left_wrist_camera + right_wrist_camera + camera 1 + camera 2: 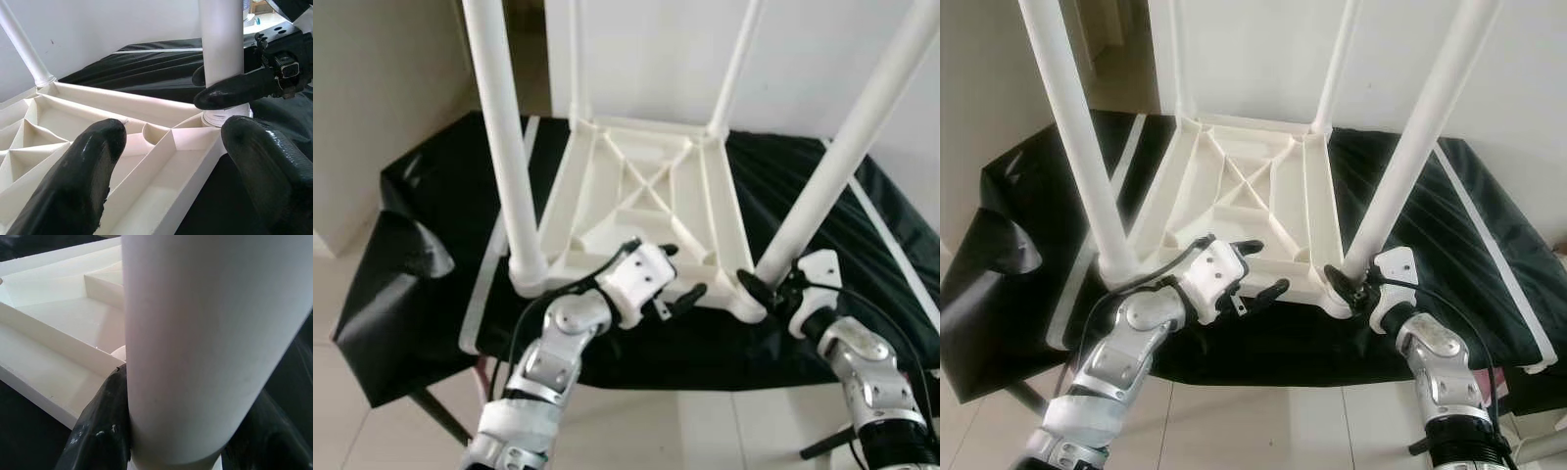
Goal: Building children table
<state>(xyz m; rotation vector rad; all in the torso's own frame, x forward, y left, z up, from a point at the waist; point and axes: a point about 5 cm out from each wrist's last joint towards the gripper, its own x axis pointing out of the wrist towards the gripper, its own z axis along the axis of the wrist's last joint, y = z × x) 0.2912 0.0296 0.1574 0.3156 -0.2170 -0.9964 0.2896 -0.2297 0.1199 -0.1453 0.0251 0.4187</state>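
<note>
Head views: the upturned table (646, 201) lies on the black tabletop (431, 196), all four legs seated. Left wrist: left hand (171, 171) spread over the frame's near edge. Right wrist: right hand (171, 431) pinches the near-right leg (205, 333), probably final tightening.

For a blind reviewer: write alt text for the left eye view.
An upturned white children's table lies on a black-covered surface, four legs up. The right gripper clamps the base of the near right leg; the left gripper, open, sits at the table's near edge.
</note>
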